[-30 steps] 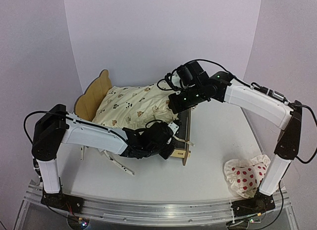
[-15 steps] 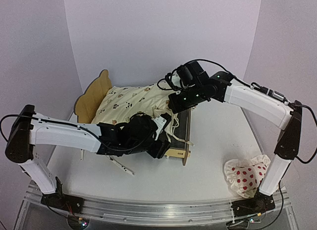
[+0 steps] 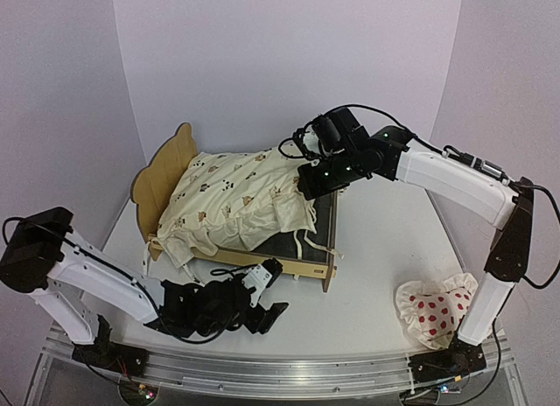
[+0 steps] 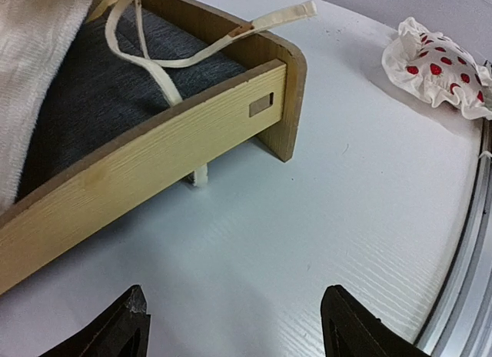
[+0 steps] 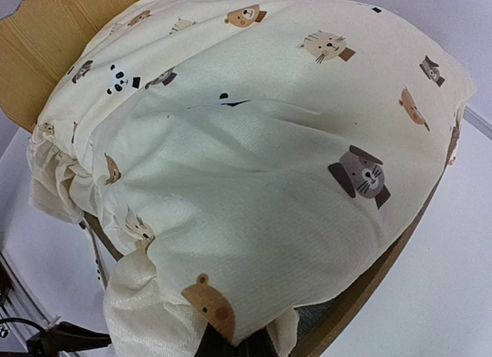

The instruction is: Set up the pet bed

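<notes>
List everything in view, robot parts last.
pet bed: one, light plywood with a dark grey base, middle of the table.
cover: one, cream with small animal prints, draped over the bed from the headboard end.
cover ties: several, cream, hanging over the bed's foot end.
pillow: one, white with red dots, ruffled, near right of the table.
table: one, white, under everything.
mounting rail: one, silver, along the near edge.
left gripper: one, black, open and empty, low over the table in front of the bed.
right gripper: one, black, shut on the cover's edge at the foot end.
</notes>
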Robot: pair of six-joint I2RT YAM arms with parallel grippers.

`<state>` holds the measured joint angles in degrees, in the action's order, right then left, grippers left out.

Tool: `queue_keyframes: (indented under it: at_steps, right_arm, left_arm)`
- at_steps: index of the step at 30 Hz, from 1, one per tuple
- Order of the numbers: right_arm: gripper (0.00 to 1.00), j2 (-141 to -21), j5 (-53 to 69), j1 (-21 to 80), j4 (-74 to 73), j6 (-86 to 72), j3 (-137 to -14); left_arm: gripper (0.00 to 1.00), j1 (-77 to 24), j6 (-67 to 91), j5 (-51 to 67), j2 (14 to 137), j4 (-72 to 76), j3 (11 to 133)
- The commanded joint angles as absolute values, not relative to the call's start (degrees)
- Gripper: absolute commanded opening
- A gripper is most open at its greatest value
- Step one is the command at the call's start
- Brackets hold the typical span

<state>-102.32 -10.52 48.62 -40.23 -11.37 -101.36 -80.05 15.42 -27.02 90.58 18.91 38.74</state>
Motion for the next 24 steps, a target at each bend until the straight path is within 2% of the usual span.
queue_keyframes:
  at_steps: [1, 9, 14, 24]
  right_arm:
    - [0.00, -102.50, -10.42, 48.81, -37.43, -13.13, -103.11]
    - [0.00, -100.91, -10.02, 48.84, -37.34, -12.78, -101.21]
    - [0.00, -99.89, -9.28, 48.80, -37.16, -12.66, -99.72]
    - [0.00, -96.66, -8.54, 48.83, -35.81, -12.68, -95.50]
  left_arm:
    - [0.78, -82.38, 8.92, -40.65, 100.61, 47.25, 36.77]
    - [0.78, -82.53, 4.38, -46.09, 116.83, 57.17, 45.22]
    - [0.75, -82.08, 1.34, -47.81, 121.93, 63.79, 47.85]
    - [0.66, -79.16, 1.79, -50.21, 128.32, 68.09, 51.33]
